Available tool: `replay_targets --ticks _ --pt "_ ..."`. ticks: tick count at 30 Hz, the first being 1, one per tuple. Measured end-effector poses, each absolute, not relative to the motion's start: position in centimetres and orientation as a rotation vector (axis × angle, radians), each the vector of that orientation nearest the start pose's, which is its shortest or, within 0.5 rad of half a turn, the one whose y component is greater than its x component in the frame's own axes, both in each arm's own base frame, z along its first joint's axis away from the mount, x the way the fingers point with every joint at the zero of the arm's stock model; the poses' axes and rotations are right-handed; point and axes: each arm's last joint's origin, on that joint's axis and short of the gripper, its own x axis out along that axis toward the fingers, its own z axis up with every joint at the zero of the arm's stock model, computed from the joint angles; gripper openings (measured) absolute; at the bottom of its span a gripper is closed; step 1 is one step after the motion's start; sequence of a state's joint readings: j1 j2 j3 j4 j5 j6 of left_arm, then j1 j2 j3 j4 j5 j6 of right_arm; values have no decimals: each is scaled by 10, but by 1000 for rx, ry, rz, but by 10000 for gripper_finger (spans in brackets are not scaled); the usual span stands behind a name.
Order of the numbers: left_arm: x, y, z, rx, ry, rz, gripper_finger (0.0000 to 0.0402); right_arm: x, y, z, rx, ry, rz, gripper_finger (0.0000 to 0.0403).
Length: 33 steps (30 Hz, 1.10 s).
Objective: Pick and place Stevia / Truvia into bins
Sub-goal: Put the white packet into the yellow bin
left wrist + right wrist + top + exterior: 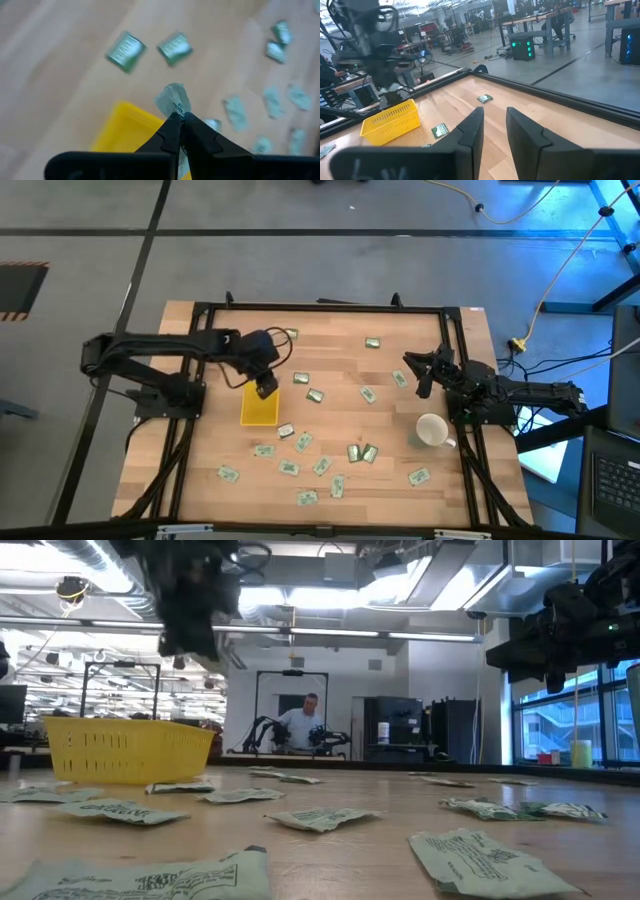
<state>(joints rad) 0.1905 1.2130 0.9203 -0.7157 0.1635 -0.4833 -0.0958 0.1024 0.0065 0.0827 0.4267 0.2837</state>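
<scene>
The yellow bin (260, 408) stands left of the table's middle, and it also shows in the low view (130, 750) and the right wrist view (390, 122). My left gripper (266, 388) hangs above the bin's far end, shut on one pale green Stevia sachet (172, 100). Several more sachets (300, 443) lie flat over the table's middle and near half. My right gripper (495, 130) waits open at the table's right side (425, 375), with nothing between its fingers. My left gripper pinches one end of the sachet (176, 113) between its two fingertips. The fingers slant downward from above. The rest of the sachet sticks out past the fingertips, crumpled and lifted clear of the table and the bin.
A white mug (432, 430) stands near the right arm. A black frame (320, 307) runs round the table's edges. Two loose sachets (125, 50) lie on bare wood just beyond the bin. A person sits in the room far behind the table (300, 725).
</scene>
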Motion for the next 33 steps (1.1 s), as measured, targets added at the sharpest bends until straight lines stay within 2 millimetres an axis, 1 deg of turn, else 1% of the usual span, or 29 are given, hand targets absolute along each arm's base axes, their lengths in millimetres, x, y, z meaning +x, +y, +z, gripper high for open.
replay_targets --ticks 3,7,9,13,18,26,30,33 --pt "224 26 256 -658 1011 319 13 100 -22 166 273 -60 -521 87" --pt "222 14 246 -654 1086 478 13 100 -22 165 268 -59 -521 87" --pt "224 10 240 -668 1104 543 13 100 -22 165 249 -53 -521 87" --pt "233 4 227 -694 1141 617 13 100 -22 165 220 -46 -522 87" --pt "243 -1 208 -702 1216 668 21 100 -22 165 219 -46 -521 87" --pt "254 -3 180 -663 1341 698 67 100 -22 165 217 -45 -522 87" --pt "256 -3 174 -670 1368 700 83 100 -22 165 216 -45 -522 87" --pt "255 -3 176 -673 1362 696 90 100 -22 166 216 -45 -522 87"
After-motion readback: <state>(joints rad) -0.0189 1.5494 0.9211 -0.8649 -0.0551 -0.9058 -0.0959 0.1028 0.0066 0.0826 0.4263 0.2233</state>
